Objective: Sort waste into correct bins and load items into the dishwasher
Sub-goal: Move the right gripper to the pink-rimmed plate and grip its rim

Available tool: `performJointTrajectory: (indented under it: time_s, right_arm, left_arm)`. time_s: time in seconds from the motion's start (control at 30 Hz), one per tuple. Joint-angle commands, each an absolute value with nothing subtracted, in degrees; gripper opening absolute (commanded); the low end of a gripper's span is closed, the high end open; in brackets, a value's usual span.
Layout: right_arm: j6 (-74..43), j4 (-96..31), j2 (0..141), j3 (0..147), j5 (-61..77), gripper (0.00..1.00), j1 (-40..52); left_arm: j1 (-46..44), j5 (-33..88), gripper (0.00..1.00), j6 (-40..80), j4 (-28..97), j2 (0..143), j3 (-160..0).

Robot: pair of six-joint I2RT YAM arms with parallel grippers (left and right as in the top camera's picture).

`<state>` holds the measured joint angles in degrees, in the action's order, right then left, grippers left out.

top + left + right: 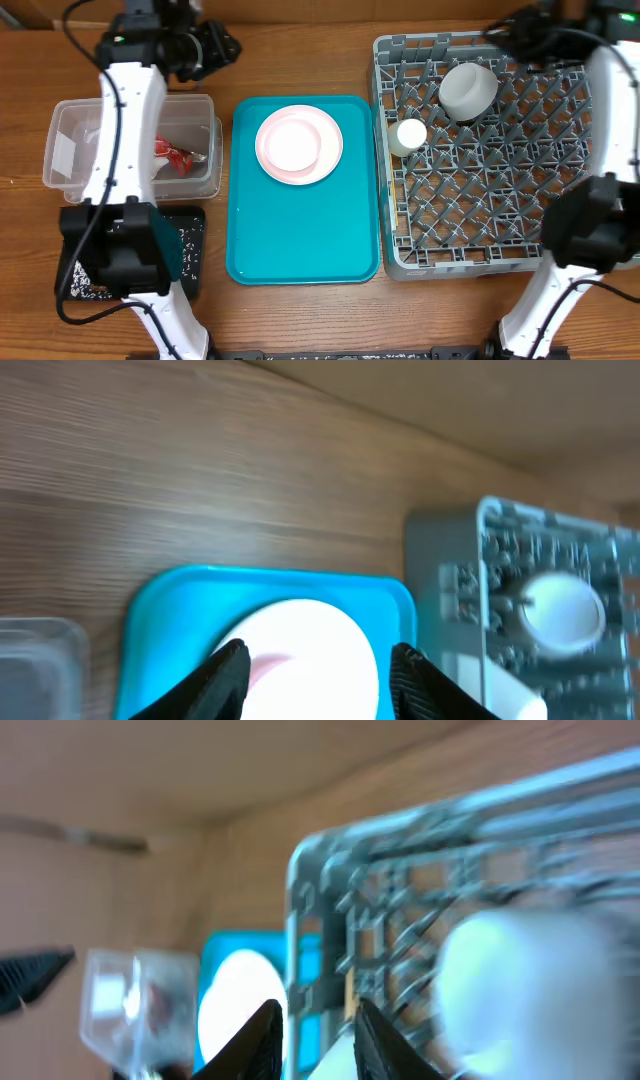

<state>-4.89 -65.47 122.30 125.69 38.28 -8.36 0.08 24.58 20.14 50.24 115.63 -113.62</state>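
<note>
A large pale pink plate (300, 150) with a smaller pink dish (290, 143) on it lies on the teal tray (300, 240). The grey dish rack (480, 200) holds a white bowl (468, 88) and a white cup (408, 137). A red wrapper (175, 155) lies in the clear tub (70, 170). The black tray (188, 245) carries small white grains. My left gripper (215, 45) (320, 665) hovers open behind the tray. My right gripper (505, 35) (318, 1038) hangs over the rack's far edge (330, 870), its jaws apart and empty.
The left arm (125, 150) crosses over the clear tub, and its base covers part of the black tray. The right arm (610, 120) runs along the rack's right side. Bare wooden table (300, 50) lies behind the tray.
</note>
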Motion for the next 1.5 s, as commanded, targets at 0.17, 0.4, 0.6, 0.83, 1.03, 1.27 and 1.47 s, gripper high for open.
performJointTrajectory:
  time_s: [0.17, 0.4, 0.6, 0.83, 1.03, 1.27, 1.47]
  right_arm:
    - [5.0, -71.5, 121.6, 126.4, 24.0, 0.27, 6.3]
    - [5.0, -70.5, 121.6, 126.4, 24.0, 0.33, 16.9]
    - [5.0, -65.7, 121.6, 125.1, 24.0, 0.39, 26.5]
    - [5.0, -63.0, 123.3, 123.9, 18.4, 0.51, 34.5]
    - [5.1, -62.4, 126.5, 123.7, 13.9, 0.55, 39.2]
    - [7.9, -60.3, 132.6, 123.7, 11.2, 0.6, 42.1]
    - [11.9, -58.3, 135.6, 123.7, 5.1, 0.63, 42.4]
  left_arm:
    - [-6.4, 16.1, 0.52, 10.0, 55.7, 116.1, -115.0]
    - [-4.5, 13.5, 0.57, 9.8, 55.1, 116.1, -115.2]
    - [1.3, 13.5, 0.6, 10.2, 53.9, 116.0, -117.3]
    - [7.4, 13.5, 0.68, 11.7, 53.1, 116.0, -118.3]
    - [11.7, 13.6, 0.76, 14.6, 53.1, 116.0, -118.3]
    - [14.3, 13.6, 0.8, 15.5, 53.0, 116.0, -118.3]
    - [14.7, 13.6, 0.84, 15.5, 52.4, 116.0, -118.3]
